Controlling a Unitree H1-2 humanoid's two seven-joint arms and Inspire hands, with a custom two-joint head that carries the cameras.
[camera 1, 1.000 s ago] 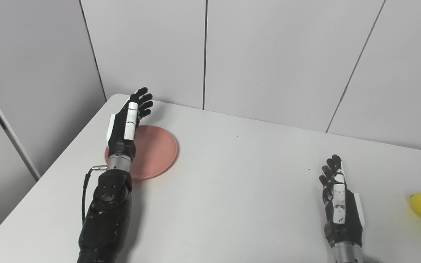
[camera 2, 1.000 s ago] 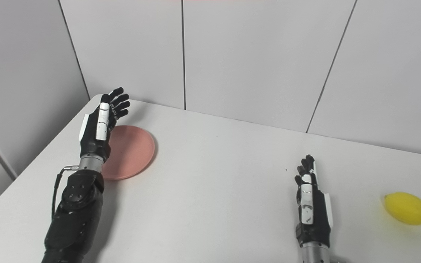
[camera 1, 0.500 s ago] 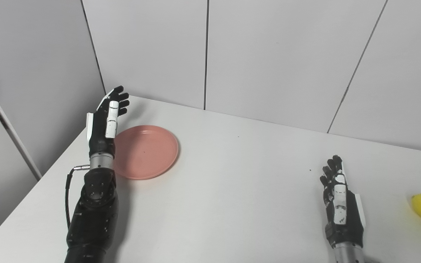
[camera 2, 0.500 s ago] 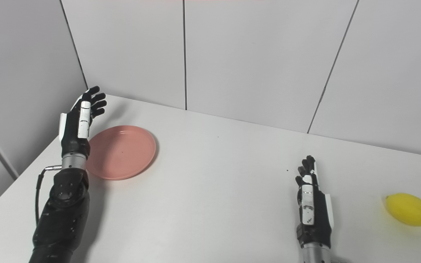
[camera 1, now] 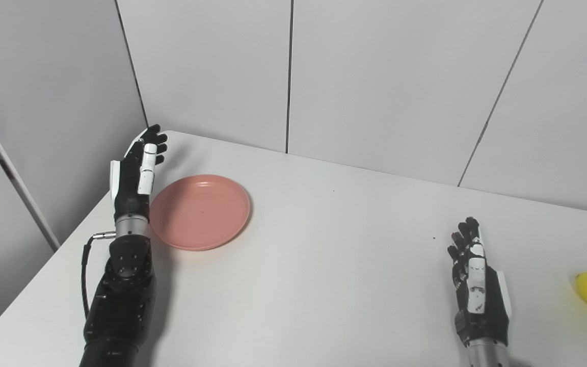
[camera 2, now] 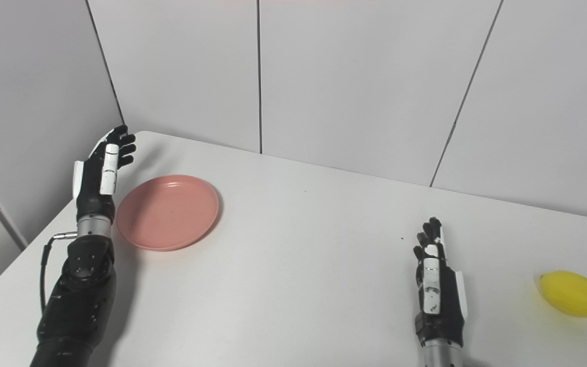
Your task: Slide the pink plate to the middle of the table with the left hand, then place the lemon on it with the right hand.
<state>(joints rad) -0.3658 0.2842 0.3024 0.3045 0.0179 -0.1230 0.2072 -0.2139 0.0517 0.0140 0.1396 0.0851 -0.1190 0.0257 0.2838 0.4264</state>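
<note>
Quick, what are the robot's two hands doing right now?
Left hand: open, holding nothing, beside the pink plate.
Right hand: open, holding nothing.

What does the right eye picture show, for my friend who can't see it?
A robot's left hand, open, is raised just left of a pink plate on a white table. Its right hand rests open at the near right, with a yellow lemon farther right.

Count: one plate (camera 1: pixel 199 211), one lemon (camera 2: pixel 570 293), one table (camera 1: pixel 324 265), two hands: left hand (camera 1: pixel 135 173), right hand (camera 1: pixel 477 285).
</note>
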